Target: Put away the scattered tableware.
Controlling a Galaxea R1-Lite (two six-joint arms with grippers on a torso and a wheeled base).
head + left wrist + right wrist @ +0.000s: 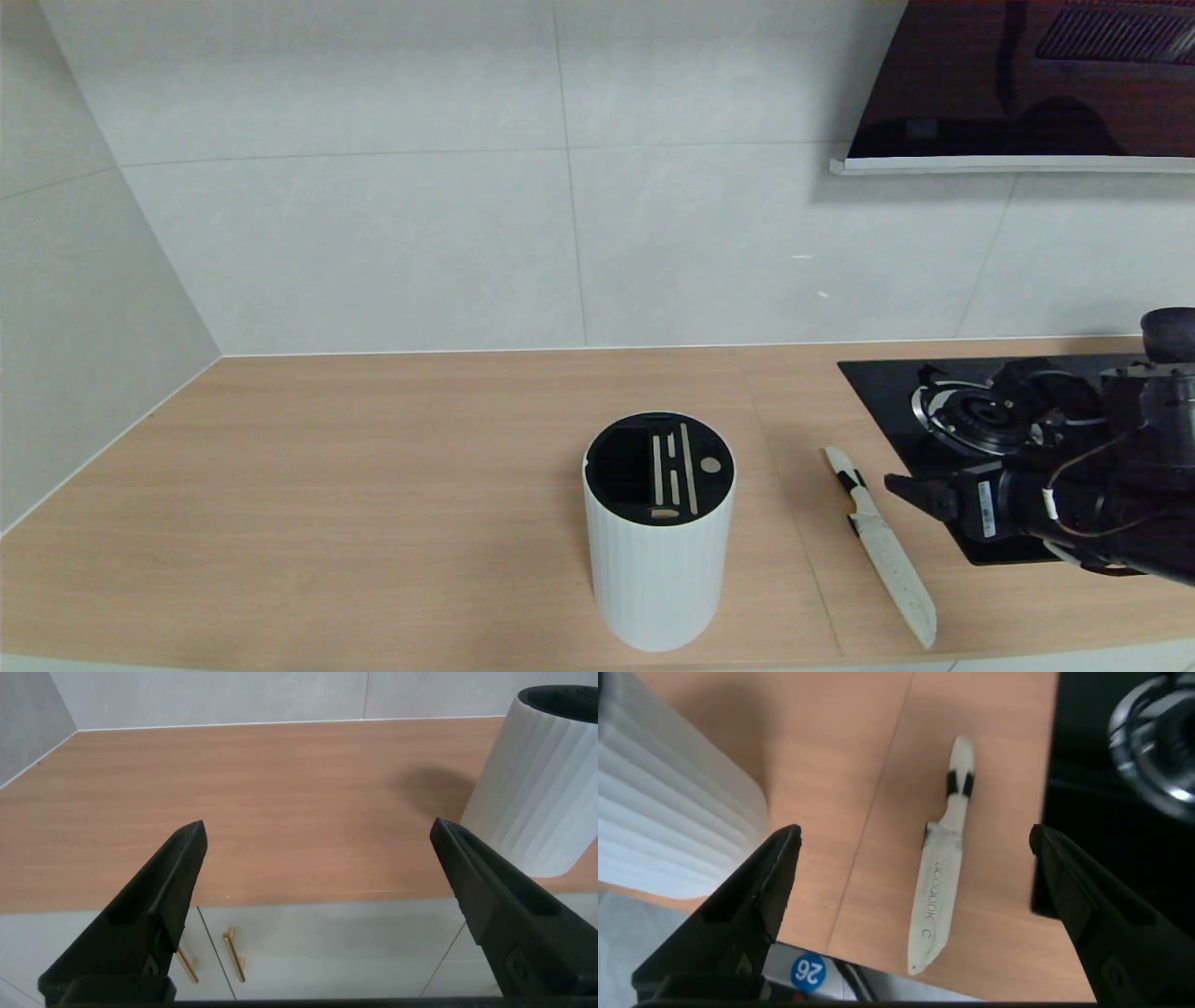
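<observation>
So, knife (878, 541): it lies flat on the wooden countertop (373, 485), between the holder and the gas hob (971, 411), touching neither; handle toward the wall, blade tip toward the front edge; nothing grips it.
Knife holder (659, 551): white ribbed cylinder standing upright, near the front edge; its black top has narrow slots (674, 462) facing up, which I read as where the blade is meant to go.
Right gripper (913, 838): fingers spread wide, nothing between them; I see it hanging over the knife, roughly above where handle meets blade; I judge it is moving in because that arm is nearest the knife and a grasp on the handle is the step in hand.
Left gripper (317, 829): likewise spread and empty; it hangs off the counter's front edge with the holder to one side; I take it as waiting, perhaps to steady the holder.
Progress: early, by my reckoning; the knife is not yet lifted.
Next move calls for: closing across the slim handle, then tipping the blade down to meet a slot.
Risk: a flat, thin knife may slide away on the smooth wood; a knock could topple the holder.
</observation>
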